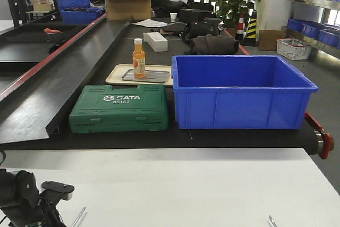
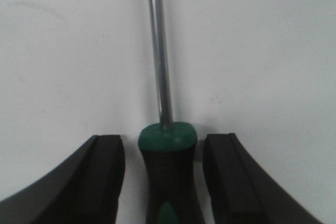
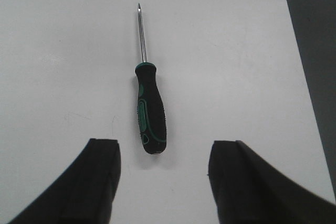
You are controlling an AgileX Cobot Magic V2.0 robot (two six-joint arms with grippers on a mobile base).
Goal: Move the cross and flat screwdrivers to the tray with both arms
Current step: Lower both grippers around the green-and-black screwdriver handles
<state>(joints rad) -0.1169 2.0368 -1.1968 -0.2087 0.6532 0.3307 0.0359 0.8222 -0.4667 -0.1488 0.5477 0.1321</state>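
I'm on the pick-up step: left gripper (image 2: 163,150) is open, jaws straddling the handle of the first screwdriver (image 2: 167,177) at bottom centre, so it only needs closing, while the right gripper (image 3: 164,153), also open, must move forward onto the second screwdriver (image 3: 150,111) lying mid-frame.

Left jaw gap: the left gripper (image 2: 164,153) stands spread with a screwdriver (image 2: 169,177) between its jaws, and a thin strip of bare table (image 2: 63,51) shows on each side.
Right jaw gap: the right gripper (image 3: 164,156) is spread wide. A second screwdriver (image 3: 150,114) lies ahead at mid frame, apart from both jaws, with bare table all around.
Right edge: a dark strip (image 3: 315,51) marks where the table ends.
Front view, lower frame: open white table, with the left arm (image 1: 24,200) filling the lower left corner.
Front view, middle: a green case (image 1: 119,109) and a taller blue bin (image 1: 239,94) stand side by side, walling the far side.
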